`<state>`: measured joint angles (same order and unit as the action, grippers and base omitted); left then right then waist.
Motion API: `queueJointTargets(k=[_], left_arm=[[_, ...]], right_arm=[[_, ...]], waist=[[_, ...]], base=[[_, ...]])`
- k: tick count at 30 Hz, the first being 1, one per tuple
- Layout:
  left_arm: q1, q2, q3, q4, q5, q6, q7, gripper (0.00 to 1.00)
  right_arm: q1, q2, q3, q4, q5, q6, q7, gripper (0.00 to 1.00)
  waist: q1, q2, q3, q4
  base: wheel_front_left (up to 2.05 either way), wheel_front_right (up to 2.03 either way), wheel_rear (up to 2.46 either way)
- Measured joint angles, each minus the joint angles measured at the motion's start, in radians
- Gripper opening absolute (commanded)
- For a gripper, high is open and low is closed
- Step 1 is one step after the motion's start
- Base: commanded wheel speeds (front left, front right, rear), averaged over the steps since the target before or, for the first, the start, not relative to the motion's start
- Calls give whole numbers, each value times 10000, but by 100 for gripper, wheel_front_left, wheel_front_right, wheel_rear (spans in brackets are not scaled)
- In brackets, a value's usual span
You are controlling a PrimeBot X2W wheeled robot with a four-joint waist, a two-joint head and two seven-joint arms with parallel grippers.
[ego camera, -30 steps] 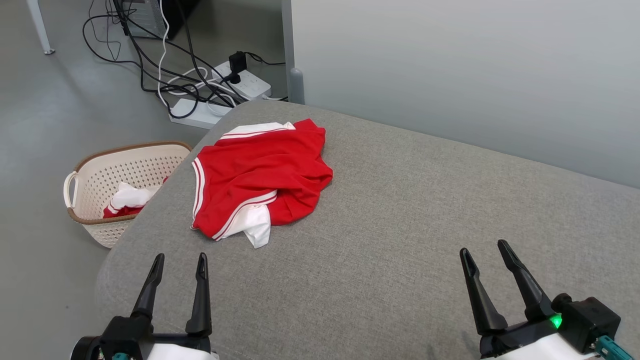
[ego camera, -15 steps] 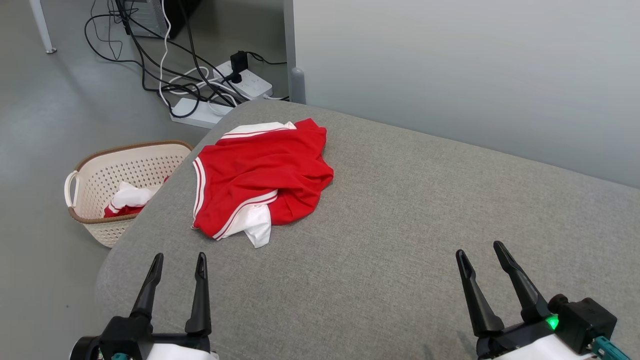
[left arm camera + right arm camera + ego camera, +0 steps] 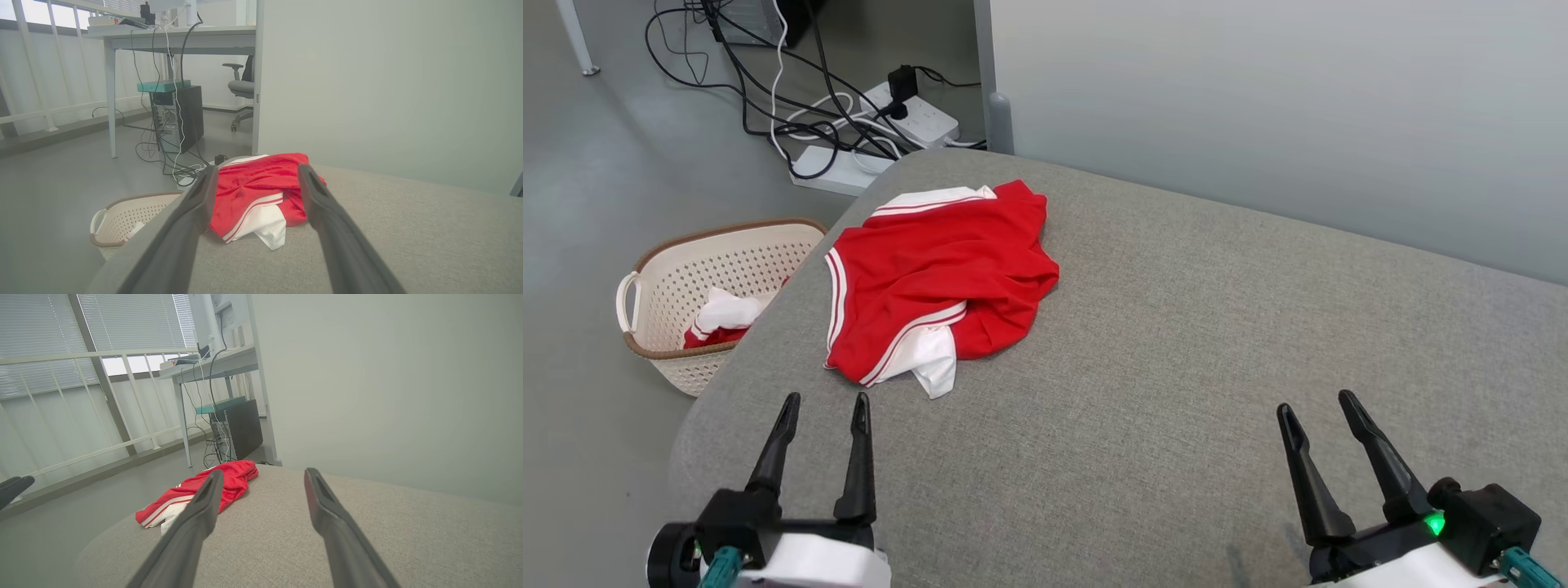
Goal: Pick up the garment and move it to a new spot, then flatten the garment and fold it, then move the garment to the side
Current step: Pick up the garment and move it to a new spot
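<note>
One garment (image 3: 939, 278), a red knit piece with white panels and striped trim, is lying crumpled on the grey woven-fabric cushion (image 3: 1176, 367), near its far left rounded corner. Two grippers are hovering over the cushion's near edge, the left gripper (image 3: 826, 398) toward the left corner and the right gripper (image 3: 1314, 402) toward the right. Each is spreading its two tapered dark fingers wide and gripping nothing. One cream perforated plastic basket (image 3: 727, 231) with a brown rim is sitting on the smooth grey floor (image 3: 596, 188) just left of the cushion, holding more red-and-white cloth (image 3: 719, 318). Beyond the cushion's far left corner, two white power strips (image 3: 919, 121) are lying among tangled black and white cables (image 3: 841, 135). A plain pale partition (image 3: 1258, 106) is standing along the cushion's far side.
</note>
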<state>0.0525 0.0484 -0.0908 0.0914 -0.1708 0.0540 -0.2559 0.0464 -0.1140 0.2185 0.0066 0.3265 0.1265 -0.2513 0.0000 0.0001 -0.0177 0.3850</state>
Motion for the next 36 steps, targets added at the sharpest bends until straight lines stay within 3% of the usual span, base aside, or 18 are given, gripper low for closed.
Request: queueJointTargets(k=[18, 36], left_arm=[[-3155, -77, -27, 2013, -458, 38, 0, 100], [-7117, -226, 334, 6999, -1254, 393, 458, 100]], right_arm=[[-673, -621, -81, -247, -4, 0, 0, 100], [-1630, -1156, 17, -313, 96, 0, 0, 100]], waist=[[0, 0, 1346, -833], [0, -1, 2838, -2053]], base=[[0, 0, 0], [0, 0, 0]])
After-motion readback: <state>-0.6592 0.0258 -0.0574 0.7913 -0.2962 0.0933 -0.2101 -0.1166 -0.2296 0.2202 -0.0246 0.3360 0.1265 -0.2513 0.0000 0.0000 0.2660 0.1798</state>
